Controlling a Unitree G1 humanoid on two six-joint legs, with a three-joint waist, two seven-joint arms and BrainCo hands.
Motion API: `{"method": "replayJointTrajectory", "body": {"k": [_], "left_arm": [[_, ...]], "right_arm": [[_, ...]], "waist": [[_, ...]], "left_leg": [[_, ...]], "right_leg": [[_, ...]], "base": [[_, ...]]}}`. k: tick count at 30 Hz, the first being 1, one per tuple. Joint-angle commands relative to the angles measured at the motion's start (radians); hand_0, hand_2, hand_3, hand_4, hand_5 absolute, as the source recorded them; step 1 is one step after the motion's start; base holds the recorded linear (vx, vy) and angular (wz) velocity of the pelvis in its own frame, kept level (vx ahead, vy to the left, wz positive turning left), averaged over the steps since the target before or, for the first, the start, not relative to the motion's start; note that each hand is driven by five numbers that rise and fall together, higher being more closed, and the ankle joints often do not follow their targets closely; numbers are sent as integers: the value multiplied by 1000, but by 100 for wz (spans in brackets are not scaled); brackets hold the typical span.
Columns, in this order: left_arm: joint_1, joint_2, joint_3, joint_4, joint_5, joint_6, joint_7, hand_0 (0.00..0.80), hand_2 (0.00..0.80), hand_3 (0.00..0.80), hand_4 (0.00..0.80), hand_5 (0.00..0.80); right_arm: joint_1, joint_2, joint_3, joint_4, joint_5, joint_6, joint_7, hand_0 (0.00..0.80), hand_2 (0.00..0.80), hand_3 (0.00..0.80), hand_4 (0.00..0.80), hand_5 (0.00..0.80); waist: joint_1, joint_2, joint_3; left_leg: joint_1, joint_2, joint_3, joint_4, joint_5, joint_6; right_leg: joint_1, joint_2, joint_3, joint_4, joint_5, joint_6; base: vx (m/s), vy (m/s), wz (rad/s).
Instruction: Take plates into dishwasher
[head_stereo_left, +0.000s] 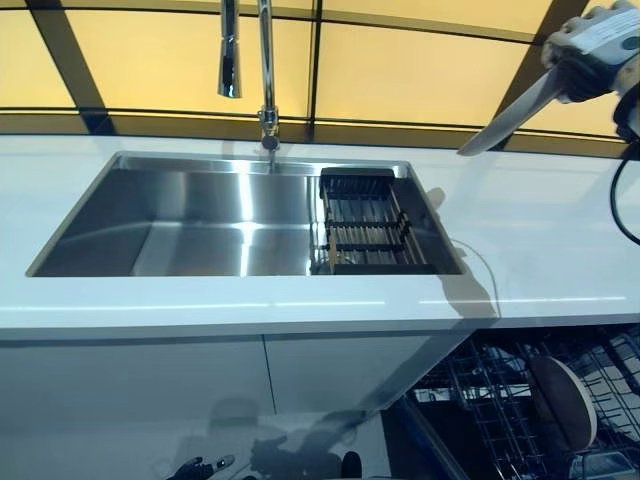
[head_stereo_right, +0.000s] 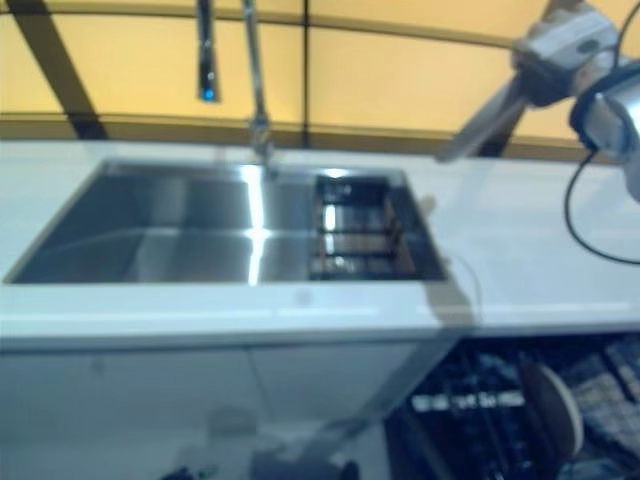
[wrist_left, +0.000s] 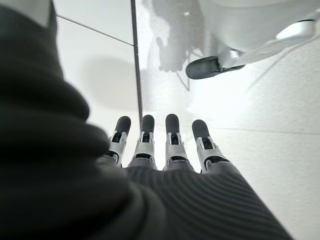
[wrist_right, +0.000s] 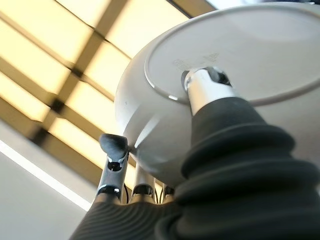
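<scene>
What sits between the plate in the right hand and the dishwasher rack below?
Only bare white countertop lies between the held plate and the rack, seen in the left eye view.

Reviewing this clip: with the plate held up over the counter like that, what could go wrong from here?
1. The right hand pinches the plate near its rim, thumb on the underside; a pinch like that may slip, dropping it on the white counter.
2. The dishwasher rack below already holds a plate; lowering could knock the two together.
3. The counter edge juts over the rack, so the plate might clip it on the way down.
</scene>
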Motion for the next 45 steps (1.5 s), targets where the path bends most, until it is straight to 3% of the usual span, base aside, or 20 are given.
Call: {"method": "replayJointTrajectory", "body": {"k": [1,9,15,22,27,33,45], "left_arm": [[-44,47,-4,59,76,-38,-27,0,0,0,0,0],[-45,56,3,86,118,-62,-51,0,0,0,0,0],[-58,56,4,90,119,-60,-54,0,0,0,0,0],[-84,57,13,102,128,-47,-57,0,0,0,0,0],[-89,57,23,109,122,-44,-50,0,0,0,0,0],[-92,58,44,113,129,-41,-55,0,0,0,0,0],[-101,62,82,127,144,-48,-59,0,0,0,0,0]], "right_arm": [[-22,-79,-83,72,111,80,-30,800,800,800,800,800],[196,-163,-298,148,307,118,3,800,800,800,800,800],[314,-205,-415,193,339,138,32,800,800,800,800,800],[588,-201,-655,188,404,171,122,800,800,800,800,800],[692,-179,-746,178,442,231,179,800,800,800,800,800],[836,-107,-876,145,521,326,327,800,800,800,800,800],[974,45,-965,71,647,571,627,800,800,800,800,800]], "waist": [[-19,-52,8],[-77,-54,9],[-109,-53,8],[-149,-48,10],[-163,-45,11],[-176,-41,21],[-191,-43,35]], "left_leg": [[39,-39,-7,-1,-66,38],[58,-19,37,-1,-74,36],[69,-11,61,-1,-79,35],[76,-1,91,-1,-82,32],[82,-4,101,-1,-87,34],[85,-8,113,-1,-88,36],[89,-12,128,-1,-87,37]], "right_leg": [[67,2,13,3,-62,89],[44,22,74,3,-50,90],[37,31,99,3,-49,86],[22,37,116,3,-41,85],[18,36,121,3,-39,83],[10,33,126,3,-33,80],[3,31,124,3,-25,70]], "base": [[27,-30,-20],[11,-28,-20],[6,0,-17],[-11,-7,-10],[3,13,-11],[0,1,-1],[-14,-1,-2]]}}
